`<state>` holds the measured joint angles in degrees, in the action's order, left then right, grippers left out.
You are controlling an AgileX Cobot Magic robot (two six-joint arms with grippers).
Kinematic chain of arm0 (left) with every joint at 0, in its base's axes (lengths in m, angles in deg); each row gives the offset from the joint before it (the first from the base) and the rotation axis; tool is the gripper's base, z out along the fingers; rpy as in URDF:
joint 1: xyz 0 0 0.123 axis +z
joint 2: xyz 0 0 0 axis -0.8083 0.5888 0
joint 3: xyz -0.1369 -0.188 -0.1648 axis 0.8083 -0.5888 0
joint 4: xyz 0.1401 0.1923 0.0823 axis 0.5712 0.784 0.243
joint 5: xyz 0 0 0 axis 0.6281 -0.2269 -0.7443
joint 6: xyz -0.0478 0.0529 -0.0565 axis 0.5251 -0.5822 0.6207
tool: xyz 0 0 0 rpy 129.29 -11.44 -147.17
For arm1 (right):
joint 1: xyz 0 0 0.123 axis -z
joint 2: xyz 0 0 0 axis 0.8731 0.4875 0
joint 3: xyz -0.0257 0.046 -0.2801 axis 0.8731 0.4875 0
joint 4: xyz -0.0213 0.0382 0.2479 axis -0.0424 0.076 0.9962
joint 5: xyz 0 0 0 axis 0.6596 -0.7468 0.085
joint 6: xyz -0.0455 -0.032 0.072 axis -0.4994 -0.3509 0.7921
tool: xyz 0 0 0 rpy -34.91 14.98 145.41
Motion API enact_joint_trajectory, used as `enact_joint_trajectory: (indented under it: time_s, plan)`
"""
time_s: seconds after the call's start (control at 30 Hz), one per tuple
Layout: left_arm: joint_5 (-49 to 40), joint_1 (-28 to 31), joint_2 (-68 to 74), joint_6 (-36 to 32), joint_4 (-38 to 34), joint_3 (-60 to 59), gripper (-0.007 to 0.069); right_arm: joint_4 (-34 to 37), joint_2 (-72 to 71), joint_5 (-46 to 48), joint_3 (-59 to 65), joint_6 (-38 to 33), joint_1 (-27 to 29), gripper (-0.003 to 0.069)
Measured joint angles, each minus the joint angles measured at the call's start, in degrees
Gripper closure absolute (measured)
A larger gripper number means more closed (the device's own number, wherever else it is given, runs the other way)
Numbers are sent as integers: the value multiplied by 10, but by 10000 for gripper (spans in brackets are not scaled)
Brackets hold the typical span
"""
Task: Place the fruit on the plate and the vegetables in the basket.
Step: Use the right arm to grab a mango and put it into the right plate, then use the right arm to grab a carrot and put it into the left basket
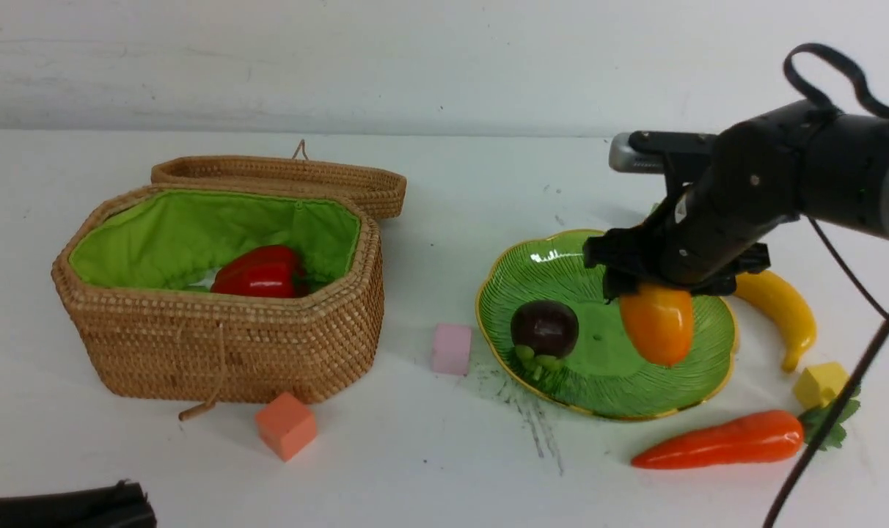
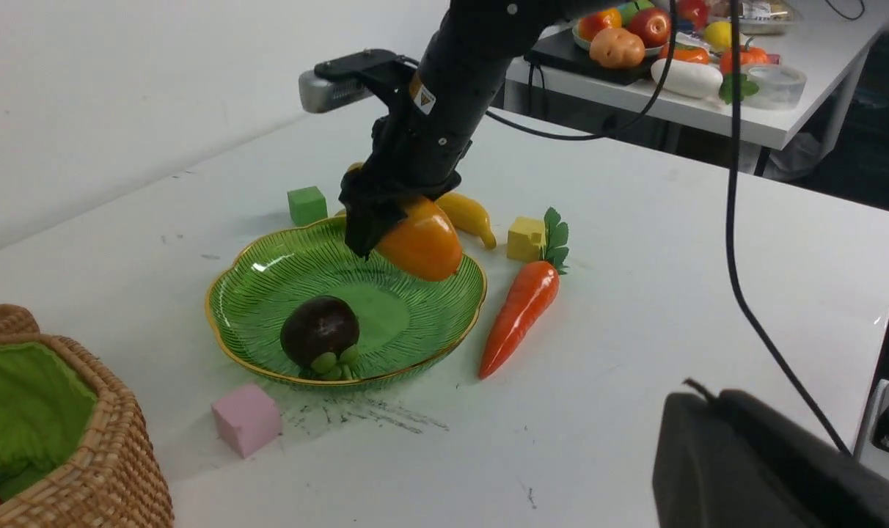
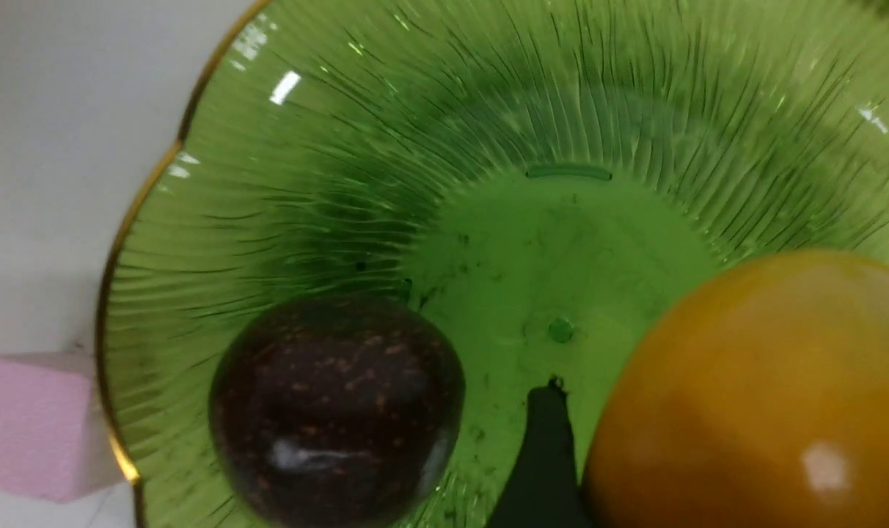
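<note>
**Set the mango low, then let go**

Nearest the robot, the left gripper [image 1: 122, 507] sits clenched at the table's near edge, well clear of the work. Beyond it an orange cube [image 1: 285, 424] lies just before the basket [image 1: 217, 345]. Off to the right the carrot [image 1: 716, 442] lies close to the near rim of the plate [image 1: 554, 264], with a yellow cube [image 1: 820, 384] at its leaves. A pink cube [image 1: 452, 349] sits between basket and plate.

On the plate, the mangosteen [image 1: 545, 328] rests left of centre. The right gripper [image 1: 657, 282] grasps the mango [image 1: 657, 324] from above, and the fruit hangs over the plate's right half, seemingly just off the glass.

This step looks best done by lowering the mango onto the flat middle, on the open patch beside the mangosteen. Released high, a round glossy fruit could well roll down the ribbed slope or knock its neighbour. After release, a straight lift clears the raised scalloped rim.

The banana [image 1: 778, 312] lies just outside the right rim and looks an easy next reach. A dark cable crosses the near right corner, over the carrot's leaves. Farther left, the bell pepper [image 1: 257, 273] is already in the basket, whose lid [image 1: 283, 180] lies open behind it. A green cube [image 2: 306, 204] sits past the plate.
</note>
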<state>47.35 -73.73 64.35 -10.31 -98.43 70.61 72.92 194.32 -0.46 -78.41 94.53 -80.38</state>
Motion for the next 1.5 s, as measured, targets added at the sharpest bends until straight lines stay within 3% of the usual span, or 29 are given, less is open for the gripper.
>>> enact_joint_trajectory:
  time_s: [0.1,0.17,0.33,0.47,0.6,0.7,0.8,0.9,1.03,1.2,1.3,1.43,1.5]
  plan:
    - [-6,0,1,0,0,0,638,-10,13,7,-5,-2,0,7]
    - [-8,0,1,0,0,0,638,-14,10,13,-7,-2,0,-15]
    - [-9,0,1,0,0,0,638,-17,-20,69,-24,-19,0,13]
    - [-10,0,1,0,0,0,638,-20,-84,170,-39,-108,-5,114]
    - [-14,0,1,-5,0,0,638,-22,-154,297,-36,-216,-6,299]
    - [-27,0,1,-20,0,0,638,-24,-207,318,1,-276,-6,452]
    - [-43,0,1,-29,0,0,638,-28,-266,324,71,-336,-2,555]
    - [-44,0,1,-32,0,0,638,-34,-296,309,137,-404,14,582]
    - [-48,0,1,-33,2,0,638,-29,-285,224,201,-517,35,533]
    - [-57,0,1,-33,14,0,637,-17,-215,157,220,-629,47,320]
    - [-60,0,1,-33,16,0,637,-17,-168,142,220,-669,48,175]
    - [-63,0,1,-33,17,0,637,-33,-122,102,220,-675,48,56]
    - [-67,0,1,-33,17,0,636,-42,-108,76,220,-676,50,33]
